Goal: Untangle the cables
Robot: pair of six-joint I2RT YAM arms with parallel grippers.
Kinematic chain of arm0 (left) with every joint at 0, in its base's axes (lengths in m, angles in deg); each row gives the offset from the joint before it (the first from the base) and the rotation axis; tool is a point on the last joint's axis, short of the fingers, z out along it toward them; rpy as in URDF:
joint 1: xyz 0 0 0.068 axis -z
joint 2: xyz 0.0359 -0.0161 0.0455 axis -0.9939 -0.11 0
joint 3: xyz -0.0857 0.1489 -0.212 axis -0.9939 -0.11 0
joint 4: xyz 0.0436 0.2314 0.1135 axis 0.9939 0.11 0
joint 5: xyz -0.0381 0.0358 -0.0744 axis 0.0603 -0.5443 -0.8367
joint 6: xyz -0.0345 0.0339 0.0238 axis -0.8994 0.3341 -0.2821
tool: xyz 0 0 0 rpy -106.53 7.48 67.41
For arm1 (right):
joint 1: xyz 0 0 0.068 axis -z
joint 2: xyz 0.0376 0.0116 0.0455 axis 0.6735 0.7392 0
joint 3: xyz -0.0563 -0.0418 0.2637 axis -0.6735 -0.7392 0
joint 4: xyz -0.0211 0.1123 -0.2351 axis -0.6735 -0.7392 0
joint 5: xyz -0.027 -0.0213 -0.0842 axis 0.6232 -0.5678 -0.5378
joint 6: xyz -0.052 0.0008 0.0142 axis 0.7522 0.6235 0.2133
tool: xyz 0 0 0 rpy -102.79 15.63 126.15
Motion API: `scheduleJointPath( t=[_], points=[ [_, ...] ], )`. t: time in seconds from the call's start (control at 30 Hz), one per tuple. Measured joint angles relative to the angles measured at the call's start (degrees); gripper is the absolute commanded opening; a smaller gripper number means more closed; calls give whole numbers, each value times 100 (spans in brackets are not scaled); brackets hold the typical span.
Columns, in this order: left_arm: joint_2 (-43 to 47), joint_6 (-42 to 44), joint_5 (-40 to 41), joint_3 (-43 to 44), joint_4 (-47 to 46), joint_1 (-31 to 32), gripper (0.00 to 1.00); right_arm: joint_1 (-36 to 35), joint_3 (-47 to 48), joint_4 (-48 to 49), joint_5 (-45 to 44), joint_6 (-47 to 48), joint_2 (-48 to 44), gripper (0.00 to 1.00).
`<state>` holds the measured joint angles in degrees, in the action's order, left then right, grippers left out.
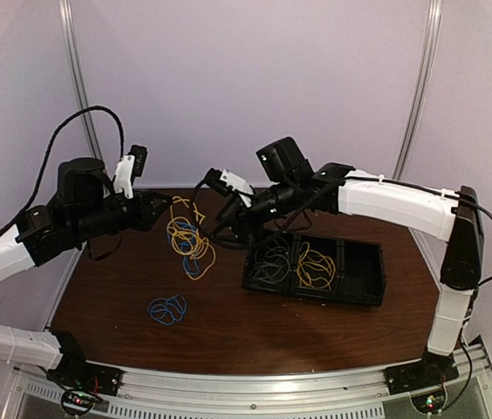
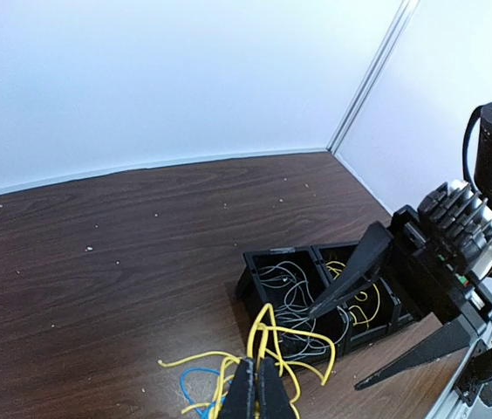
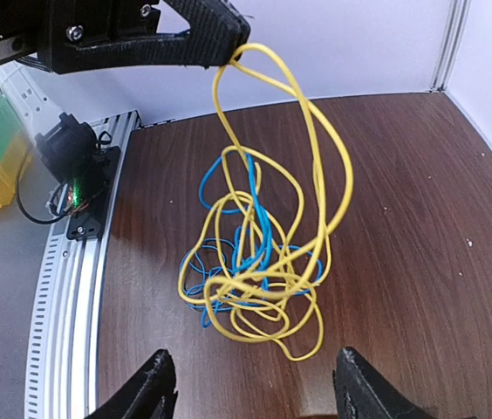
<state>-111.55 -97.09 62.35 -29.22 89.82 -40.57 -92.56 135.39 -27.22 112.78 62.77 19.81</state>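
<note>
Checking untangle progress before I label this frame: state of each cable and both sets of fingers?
left fingers: shut on yellow-blue tangle
right fingers: open, holding nothing, facing the tangle
yellow-blue tangle: hanging from left fingers, strands intertwined
blue cable: loose coil on table, apart
grey cable: in tray, left compartment
yellow cable: in tray, middle compartment

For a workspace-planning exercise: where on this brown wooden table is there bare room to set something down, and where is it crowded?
Free: the near table strip between the small blue cable loop and the black plastic tray; the tray's right compartment. Crowded: around the hanging yellow-and-blue cable tangle between the left gripper and right gripper.
</note>
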Motion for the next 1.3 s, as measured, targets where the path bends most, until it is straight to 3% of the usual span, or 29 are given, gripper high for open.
scheduleJointPath(
  t=[0.3,0.5,0.57,0.6,0.63,0.73,0.8,1.0,1.3],
  points=[
    [205,-70,-63,-138,9,0,0,-328,411,-48,72,4,378,56],
    [260,-74,-63,-223,0,0,0,-387,544,39,-2,-17,435,25],
    [262,-74,-61,-267,-2,0,0,-387,544,59,-46,-42,437,5],
    [267,-74,-61,-293,-2,0,0,-387,544,68,-50,-48,435,0],
    [273,-74,-59,-326,-2,0,0,-385,542,83,-59,-44,435,0],
    [278,-83,-28,-409,11,0,34,-385,542,105,-79,-74,433,0],
    [278,-72,46,-426,39,0,44,-385,542,103,-61,-72,428,0],
    [732,-168,55,-1001,-299,0,52,-387,997,-262,293,-48,428,0],
    [1016,-396,-743,-2435,-1611,24,56,-415,2258,-507,621,-52,424,0]
  ],
)
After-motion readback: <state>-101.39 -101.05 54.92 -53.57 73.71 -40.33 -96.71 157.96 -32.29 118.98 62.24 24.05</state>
